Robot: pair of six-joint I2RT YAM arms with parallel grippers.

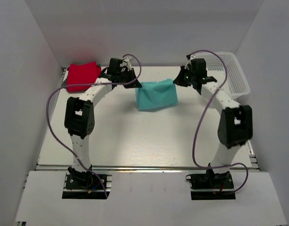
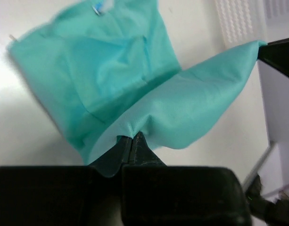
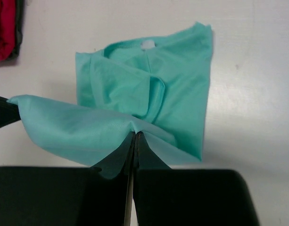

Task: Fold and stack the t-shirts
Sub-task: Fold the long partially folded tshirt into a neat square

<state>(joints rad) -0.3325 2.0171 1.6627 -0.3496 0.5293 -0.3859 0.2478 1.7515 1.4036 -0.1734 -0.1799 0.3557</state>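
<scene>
The teal t-shirt [image 1: 156,94] hangs stretched between my two grippers at the back middle of the table, its lower part resting on the table. My left gripper [image 1: 133,83] is shut on its left top corner; in the left wrist view my left gripper [image 2: 130,137] pinches the teal cloth [image 2: 111,70]. My right gripper [image 1: 178,80] is shut on its right top corner; in the right wrist view my right gripper [image 3: 135,134] pinches the teal cloth [image 3: 177,89]. The red t-shirt [image 1: 82,75] lies folded at the back left and also shows in the right wrist view [image 3: 4,28].
A white mesh basket [image 1: 229,75] stands at the back right, also showing in the left wrist view [image 2: 238,19]. White walls enclose the table on the left, back and right.
</scene>
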